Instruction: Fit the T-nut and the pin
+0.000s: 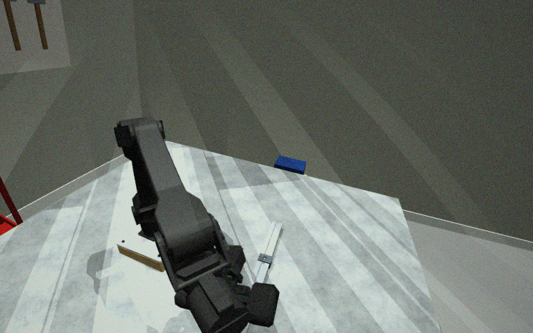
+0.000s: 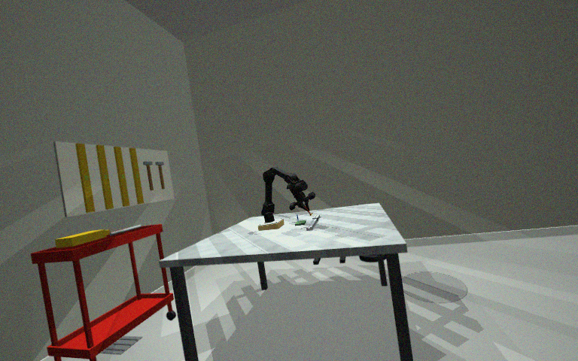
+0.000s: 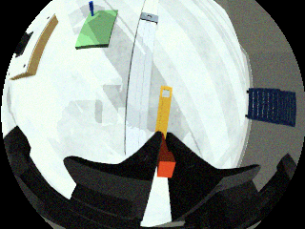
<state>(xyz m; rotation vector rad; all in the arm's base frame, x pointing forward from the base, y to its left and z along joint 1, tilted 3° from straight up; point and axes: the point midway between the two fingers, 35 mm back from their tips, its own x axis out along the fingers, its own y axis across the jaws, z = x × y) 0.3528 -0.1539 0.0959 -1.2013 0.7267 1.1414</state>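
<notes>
The arm hides the green tray (image 2: 300,222) (image 3: 97,31) from above. The gripper (image 2: 309,211) (image 3: 163,136) grips the T-nut's orange handle (image 3: 166,168); a blue bin (image 1: 289,164) (image 3: 273,107) sits beyond the table.

A pale, mottled table (image 1: 334,243) (image 2: 298,244) (image 3: 191,72) on dark legs spreads across the lower half of the top view; on it lie the aluminum rail (image 1: 273,238) (image 2: 313,222) (image 3: 139,86) at lower centre, crossed by the dark bracket (image 1: 264,257) (image 3: 149,18), and, at upper left of the wrist view, the green tray (image 2: 300,222) (image 3: 97,31) and a wood-edged base plate (image 1: 140,257) (image 2: 271,226) (image 3: 42,48)
</notes>
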